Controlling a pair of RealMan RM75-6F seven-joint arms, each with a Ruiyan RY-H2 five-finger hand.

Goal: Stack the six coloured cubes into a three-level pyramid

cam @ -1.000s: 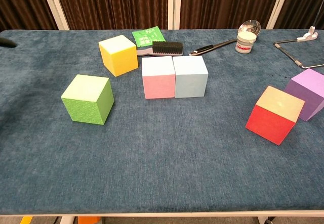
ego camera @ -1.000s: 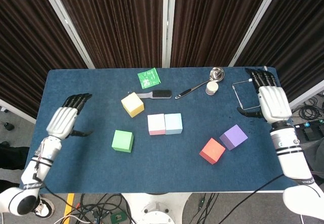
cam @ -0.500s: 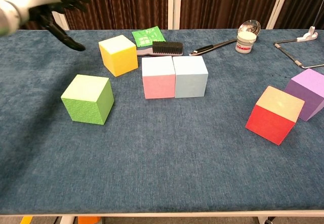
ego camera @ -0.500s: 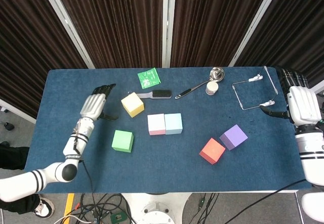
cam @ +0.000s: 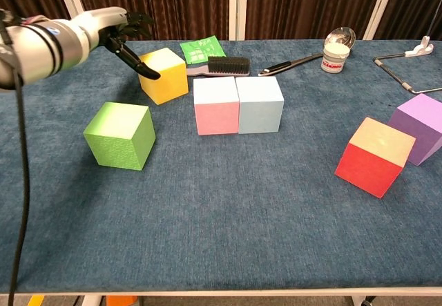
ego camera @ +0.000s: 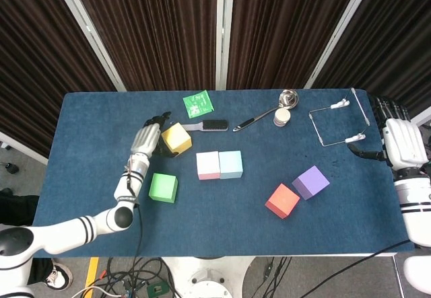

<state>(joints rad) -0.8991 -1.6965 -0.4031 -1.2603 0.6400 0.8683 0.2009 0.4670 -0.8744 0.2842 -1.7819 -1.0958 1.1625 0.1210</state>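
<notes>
I see the brush (ego camera: 210,125) and green packet (ego camera: 197,103) lying just behind the yellow cube (ego camera: 176,138), with the ladle (ego camera: 266,113) and small jar (ego camera: 282,117) farther right. The pink cube (ego camera: 208,165) and light-blue cube (ego camera: 231,164) touch mid-tabletop (ego camera: 94,120); the green cube (ego camera: 163,188) sits apart, with the red cube (ego camera: 283,200) and purple cube (ego camera: 310,181) near the right edge. Bare cloth lies in front. My left hand (ego camera: 145,138) has swung in against the yellow cube, fingers (cam: 138,66) apart. My right hand (ego camera: 401,140) has pulled back past the tabletop's right edge, fingers spread, holding nothing.
</notes>
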